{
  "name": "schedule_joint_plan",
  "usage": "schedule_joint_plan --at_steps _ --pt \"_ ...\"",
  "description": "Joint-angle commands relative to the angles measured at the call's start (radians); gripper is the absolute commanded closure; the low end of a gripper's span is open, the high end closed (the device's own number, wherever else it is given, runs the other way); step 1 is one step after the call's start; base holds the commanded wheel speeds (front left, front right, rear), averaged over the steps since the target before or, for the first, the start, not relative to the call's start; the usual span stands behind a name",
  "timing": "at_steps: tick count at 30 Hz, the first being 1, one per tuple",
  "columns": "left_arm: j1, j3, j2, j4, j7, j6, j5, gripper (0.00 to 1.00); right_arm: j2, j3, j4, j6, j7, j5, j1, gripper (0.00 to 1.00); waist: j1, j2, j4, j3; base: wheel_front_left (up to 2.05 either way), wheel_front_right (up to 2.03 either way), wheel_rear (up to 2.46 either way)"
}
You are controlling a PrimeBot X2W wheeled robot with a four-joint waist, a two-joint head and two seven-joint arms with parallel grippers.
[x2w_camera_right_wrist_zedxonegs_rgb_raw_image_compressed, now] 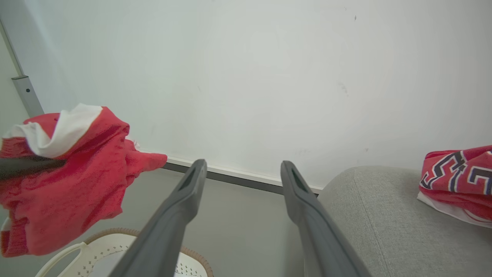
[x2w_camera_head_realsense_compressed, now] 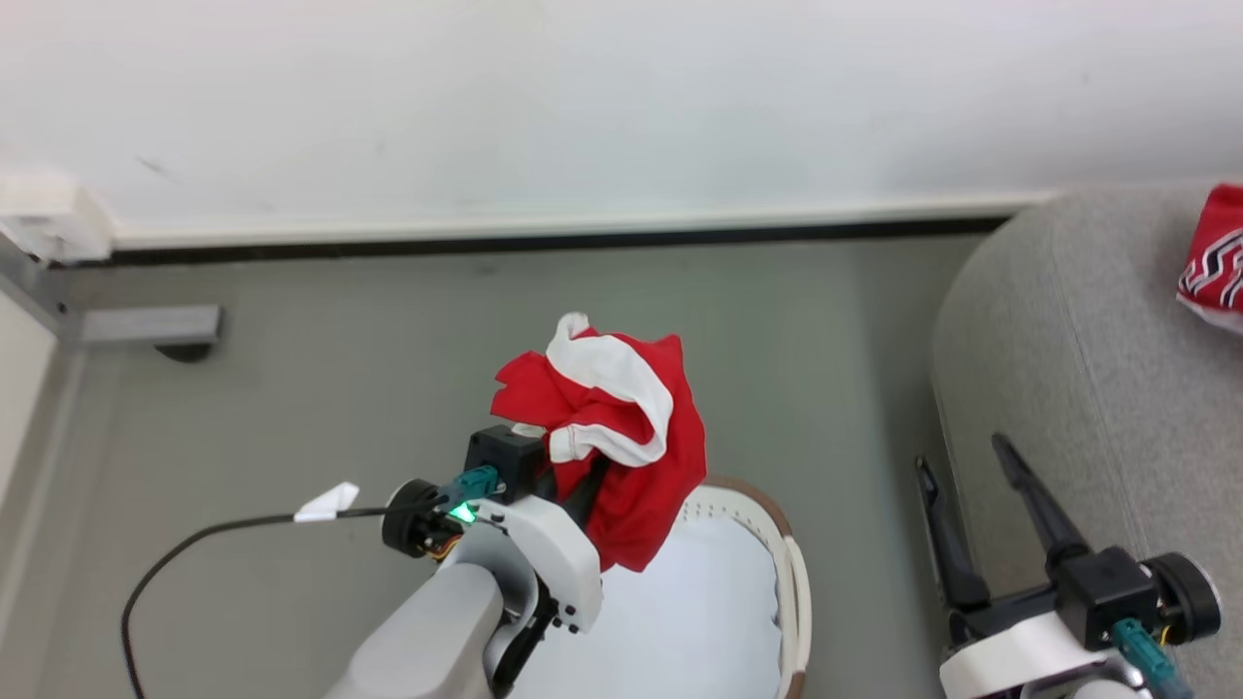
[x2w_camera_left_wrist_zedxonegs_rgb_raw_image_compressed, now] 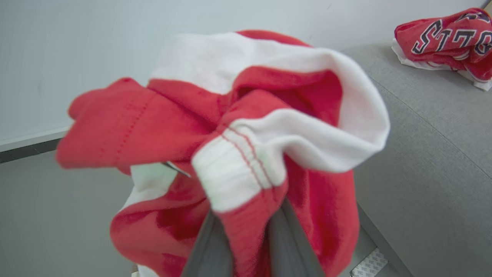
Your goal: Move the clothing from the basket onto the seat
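My left gripper (x2w_camera_head_realsense_compressed: pixel 573 476) is shut on a red garment with white trim (x2w_camera_head_realsense_compressed: pixel 612 437), held bunched in the air above the cream basket's (x2w_camera_head_realsense_compressed: pixel 791 573) far rim. In the left wrist view the red garment (x2w_camera_left_wrist_zedxonegs_rgb_raw_image_compressed: pixel 238 146) wraps my fingers (x2w_camera_left_wrist_zedxonegs_rgb_raw_image_compressed: pixel 209 246). A second red garment with black letters (x2w_camera_head_realsense_compressed: pixel 1214 254) lies on the grey seat (x2w_camera_head_realsense_compressed: pixel 1058 320) at the right. Open and holding nothing, my right gripper (x2w_camera_head_realsense_compressed: pixel 963 461) hovers at the seat's near left edge. The basket's white lining (x2w_camera_head_realsense_compressed: pixel 680 621) shows inside it.
A white wall with a dark baseboard (x2w_camera_head_realsense_compressed: pixel 544 243) runs across the back. The grey floor (x2w_camera_head_realsense_compressed: pixel 340 388) lies left of the basket, with my black wrist cable (x2w_camera_head_realsense_compressed: pixel 184 549) and its white tag hanging above it. A metal frame (x2w_camera_head_realsense_compressed: pixel 146 325) stands at the far left.
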Motion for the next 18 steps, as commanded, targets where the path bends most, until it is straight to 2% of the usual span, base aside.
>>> schedule_joint_plan --at_steps 1,8,18 --pt "0.027 0.004 0.015 -0.020 -0.005 0.008 -0.007 1.00 -0.002 0.004 0.006 -0.003 0.001 0.007 0.023 0.00 0.0003 -0.0001 0.035 -0.064 0.00 0.00 0.00" --pt "0.100 0.019 0.076 -0.263 0.046 0.081 -0.015 1.00 -0.002 0.029 0.028 -0.003 0.001 0.029 0.063 0.00 0.0003 -0.0001 0.048 -0.140 0.00 0.00 0.00" --pt "0.218 0.044 0.187 -0.616 0.153 0.196 -0.017 1.00 -0.004 0.084 0.032 -0.003 0.001 0.062 0.114 0.00 0.0003 -0.0001 0.031 -0.242 0.00 0.00 0.00"
